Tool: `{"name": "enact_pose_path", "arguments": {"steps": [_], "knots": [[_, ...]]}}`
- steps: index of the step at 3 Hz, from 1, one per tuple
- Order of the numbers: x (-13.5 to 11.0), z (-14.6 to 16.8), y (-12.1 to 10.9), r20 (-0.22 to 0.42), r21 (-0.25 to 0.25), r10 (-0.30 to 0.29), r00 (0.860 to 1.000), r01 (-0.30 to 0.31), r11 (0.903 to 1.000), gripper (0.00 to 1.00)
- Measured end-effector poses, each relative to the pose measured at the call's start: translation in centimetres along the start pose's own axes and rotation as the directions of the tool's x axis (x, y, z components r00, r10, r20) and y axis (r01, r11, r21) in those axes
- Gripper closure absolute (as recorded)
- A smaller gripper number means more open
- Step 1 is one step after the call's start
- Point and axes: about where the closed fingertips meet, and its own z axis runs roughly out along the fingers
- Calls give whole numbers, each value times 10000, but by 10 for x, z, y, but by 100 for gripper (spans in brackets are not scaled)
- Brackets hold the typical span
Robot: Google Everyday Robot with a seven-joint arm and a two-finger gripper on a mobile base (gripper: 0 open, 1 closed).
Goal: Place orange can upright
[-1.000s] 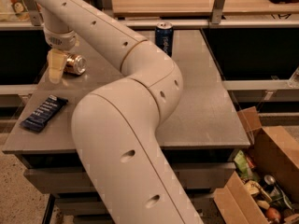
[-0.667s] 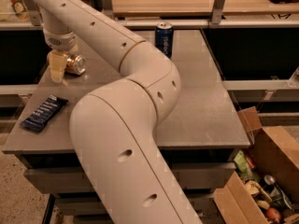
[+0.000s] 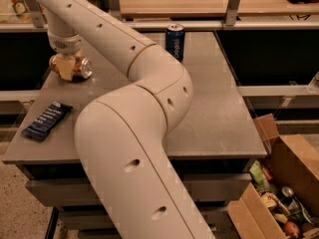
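The orange can (image 3: 84,67) lies on its side at the far left of the grey table (image 3: 219,118), its silver end facing right. My gripper (image 3: 66,69) hangs from the long cream arm (image 3: 144,78) and sits low over the can's left part, touching or nearly touching it. Both the can's ends show past the gripper.
A dark blue soda can (image 3: 175,41) stands upright at the table's back middle. A dark blue wrapped snack bar (image 3: 47,120) lies near the front left edge. An open cardboard box (image 3: 279,193) of items stands on the floor at the right. Shelving rails run behind the table.
The gripper has turned and settled lower and closer onto the orange can's left part. The can, the blue can and the bar have not moved.
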Motion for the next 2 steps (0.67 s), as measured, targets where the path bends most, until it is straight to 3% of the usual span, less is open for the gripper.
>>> {"name": "enact_pose_path", "arguments": {"steps": [1,2], "knots": [[4,-1,-1,33,-2,73,10000,-73,10000,87],[7,-4,-3,140,3,152,9998,-152,9999,100]]}}
